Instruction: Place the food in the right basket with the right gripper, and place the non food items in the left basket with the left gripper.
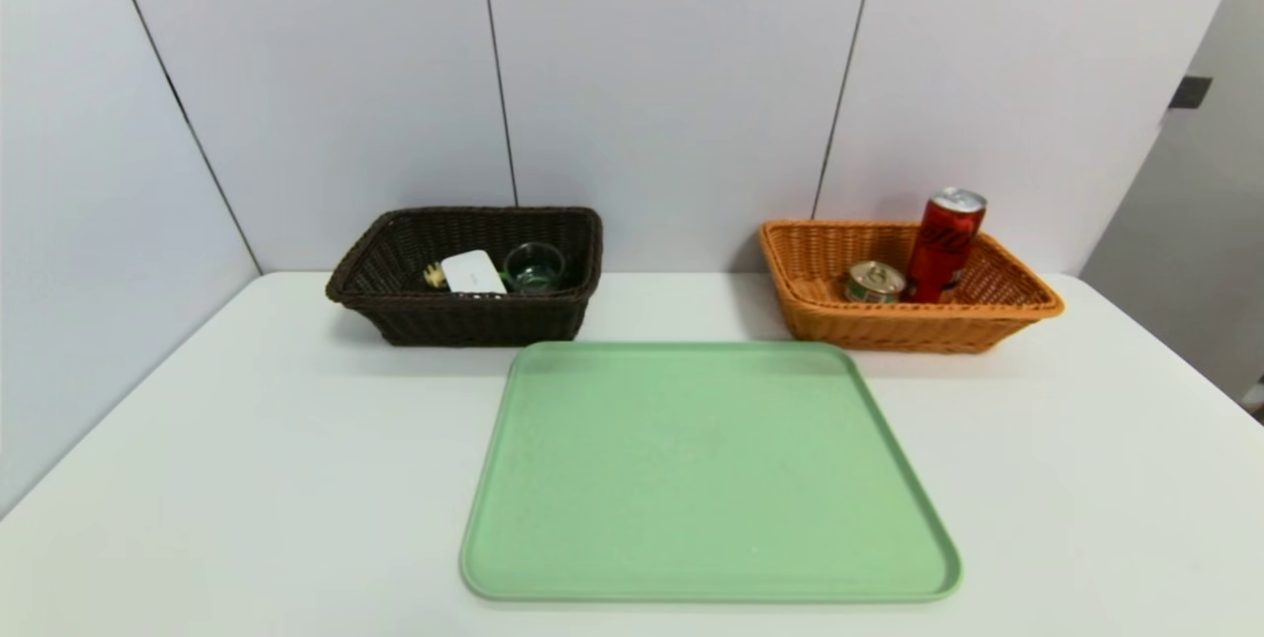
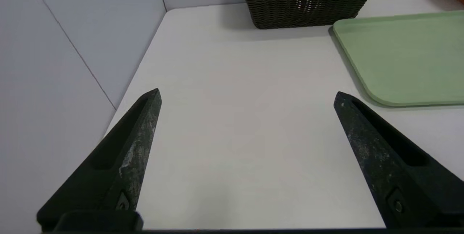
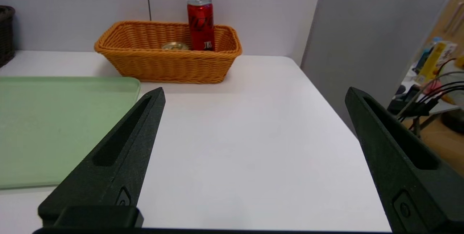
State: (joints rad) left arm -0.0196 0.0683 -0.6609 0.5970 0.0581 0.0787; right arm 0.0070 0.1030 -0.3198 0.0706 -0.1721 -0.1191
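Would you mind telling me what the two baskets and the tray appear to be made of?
Dark brown basket and orange basket: woven wicker or plastic rattan, judging by the ribbed weave. Green tray: probably matte plastic, smooth with a moulded raised rim.

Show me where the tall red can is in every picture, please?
Head view: the red can stands upright in the orange basket, next to the short tin.
Left wrist view: not in it; only the dark brown basket shows.
Right wrist view: the can stands in the orange basket, beyond the open fingers.
Shared landmark: the green tray.
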